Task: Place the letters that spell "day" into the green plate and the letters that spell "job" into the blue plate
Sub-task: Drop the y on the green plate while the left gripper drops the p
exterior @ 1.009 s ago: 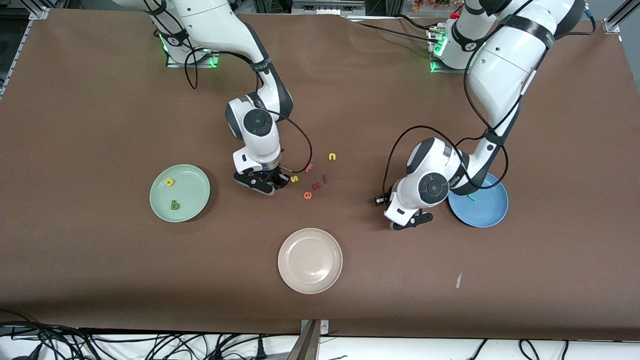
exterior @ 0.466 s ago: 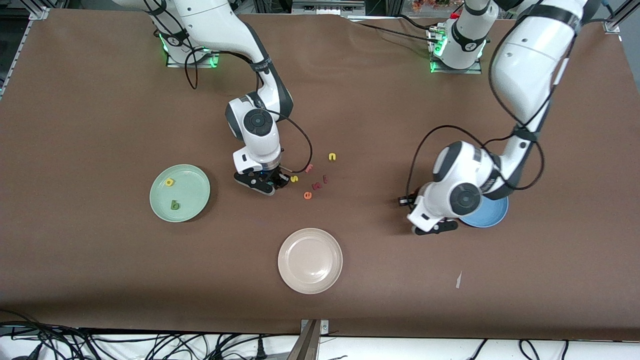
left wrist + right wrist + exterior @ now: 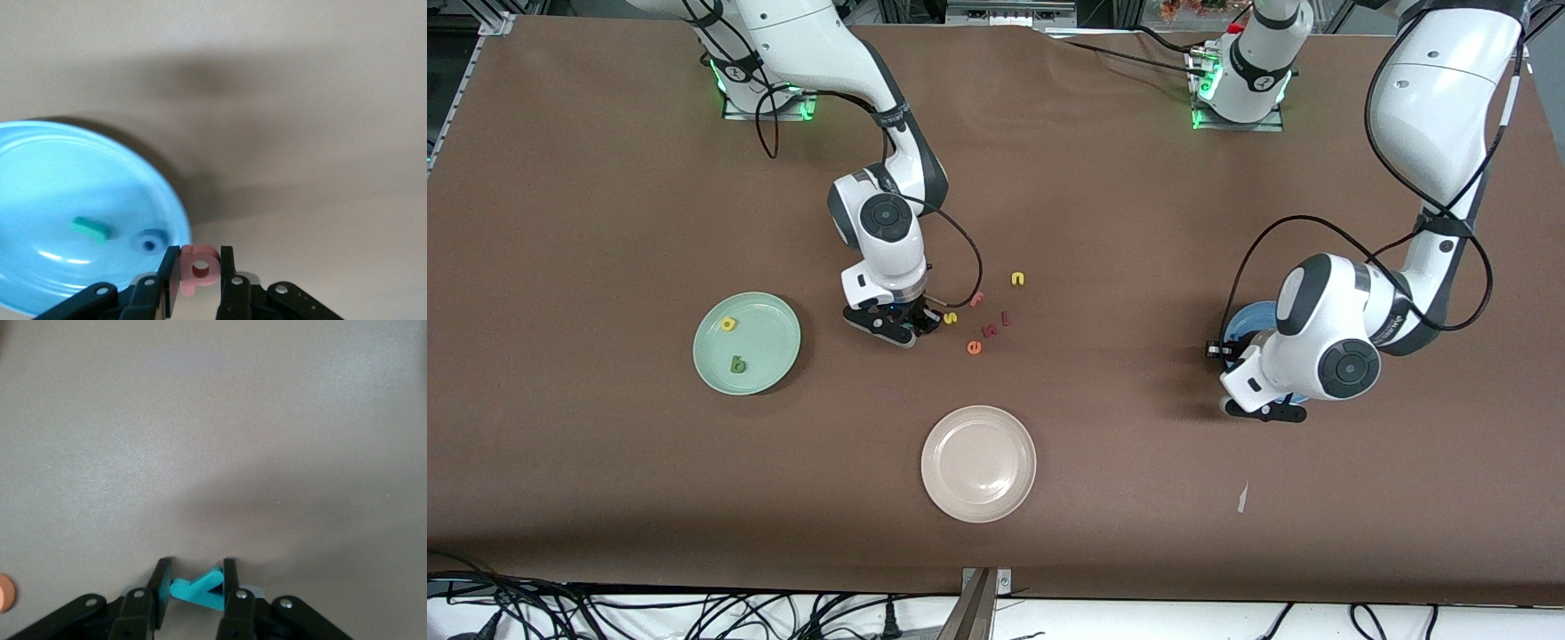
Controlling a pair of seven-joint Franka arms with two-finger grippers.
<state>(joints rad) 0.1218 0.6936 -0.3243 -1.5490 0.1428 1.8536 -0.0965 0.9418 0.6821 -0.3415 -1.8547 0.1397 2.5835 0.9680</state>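
Note:
My left gripper (image 3: 198,257) is shut on the pinkish-red b (image 3: 199,267) and hangs over the rim of the blue plate (image 3: 40,193). A teal j (image 3: 90,229) and a blue o (image 3: 151,241) lie in that plate. In the front view the left gripper (image 3: 1267,412) and its hand hide most of the blue plate (image 3: 1249,316). My right gripper (image 3: 195,577) is shut on the teal y (image 3: 199,590), low over the table. The green plate (image 3: 769,342) holds a yellow a (image 3: 729,324) and a dark green b (image 3: 738,364).
Loose letters lie beside the right gripper (image 3: 907,327): a yellow s (image 3: 951,317), a pink f (image 3: 976,299), a yellow n (image 3: 1017,279), an orange e (image 3: 975,347) and two dark red pieces (image 3: 989,331). A beige plate (image 3: 978,462) stands nearer the front camera.
My left arm has swung toward its own end of the table with the b, from beside the blue plate to over its rim. The right gripper has stayed in place.

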